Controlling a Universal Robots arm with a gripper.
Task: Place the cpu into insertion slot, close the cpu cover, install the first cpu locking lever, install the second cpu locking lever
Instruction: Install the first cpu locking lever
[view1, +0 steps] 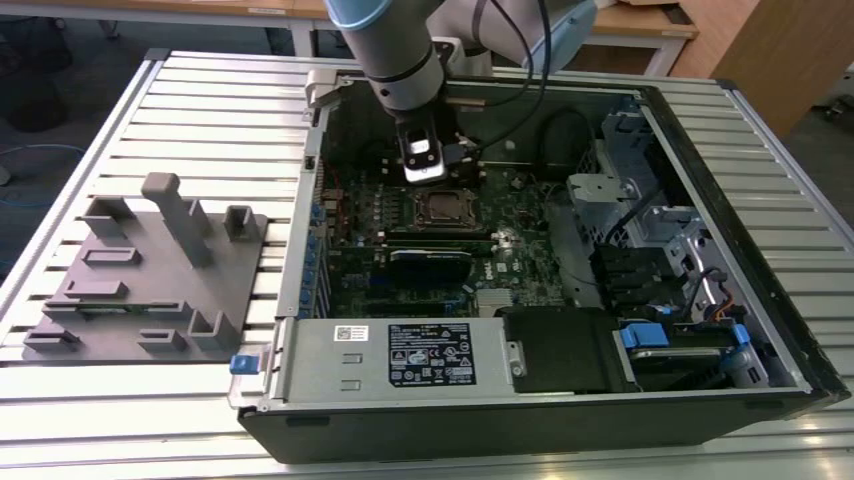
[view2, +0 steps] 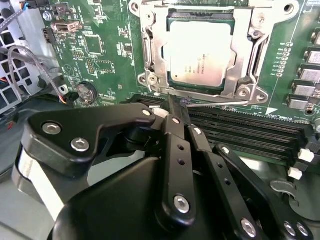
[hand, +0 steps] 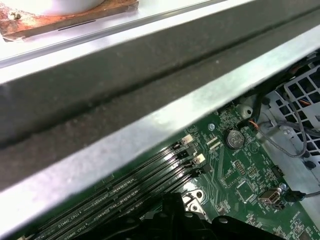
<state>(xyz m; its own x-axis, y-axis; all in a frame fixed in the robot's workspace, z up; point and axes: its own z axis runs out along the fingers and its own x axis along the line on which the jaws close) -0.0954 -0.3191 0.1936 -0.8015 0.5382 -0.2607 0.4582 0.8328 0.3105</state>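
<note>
On the slatted metal surface lies an open computer case, its inside facing up. The robot arm reaches down into the case from the far side. On the exterior view's left, just beside the case, sits a grey moulded fixture with upright posts and shallow pockets. In the first wrist view, the case's metal edge crosses the picture as a broad band.

The green circuit board covers the case floor, and long black memory slots run across it beside the socket. The insertion slot sits near the middle of the board, directly beneath the arm's tip.

In the second wrist view, the cpu cover lies flat over the socket. The cpu rests inside it, its dull silver top showing through the square window.

The end effector hangs low over the board between the memory slots and the socket. Its black fingers are drawn narrow, tips together. They meet the end of a thin silvery locking lever that runs along the socket edge nearest the memory slots. Whether they pinch it, I cannot tell.

A coin cell battery sits on the board well apart from the socket.
</note>
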